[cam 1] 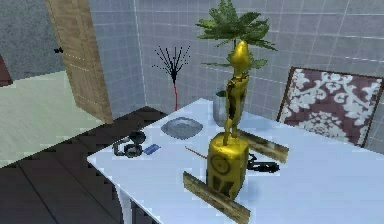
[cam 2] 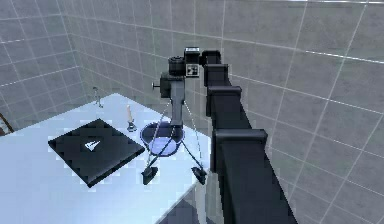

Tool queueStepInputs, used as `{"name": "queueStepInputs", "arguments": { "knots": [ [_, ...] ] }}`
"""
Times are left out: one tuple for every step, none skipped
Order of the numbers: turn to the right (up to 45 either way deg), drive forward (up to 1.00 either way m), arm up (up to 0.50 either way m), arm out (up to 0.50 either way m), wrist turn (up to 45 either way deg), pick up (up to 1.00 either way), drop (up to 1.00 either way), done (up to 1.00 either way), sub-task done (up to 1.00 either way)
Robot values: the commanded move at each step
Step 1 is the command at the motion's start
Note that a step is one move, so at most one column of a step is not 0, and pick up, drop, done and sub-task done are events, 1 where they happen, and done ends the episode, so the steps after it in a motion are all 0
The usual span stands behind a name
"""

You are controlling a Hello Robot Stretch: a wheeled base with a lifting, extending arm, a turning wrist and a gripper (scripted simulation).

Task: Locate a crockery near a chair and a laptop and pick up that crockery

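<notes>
Forward view: a grey dish (cam 1: pixel 182 127) sits on the white table (cam 1: pixel 320 180), a patterned chair (cam 1: pixel 330 100) beyond. Arm side view: the gripper (cam 2: pixel 174 172) hangs at a bluish dish (cam 2: pixel 160 141) beside the laptop (cam 2: pixel 97 148); it holds nothing. Crockery found, I'd judge; lifting remains.

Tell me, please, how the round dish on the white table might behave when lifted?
The dish looks shallow and thin-rimmed, so probably light but awkward to grip; on the smooth table it may slide. Likely rigid, breakable.
</notes>
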Motion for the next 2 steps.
{"name": "queueStepInputs", "arguments": {
  "knots": [
    [0.0,0.00,0.00,0.00,45.0,0.00,0.00,0.00,0.00],
    [0.0,0.00,0.00,0.00,45.0,0.00,0.00,0.00,0.00]
  ]
}}
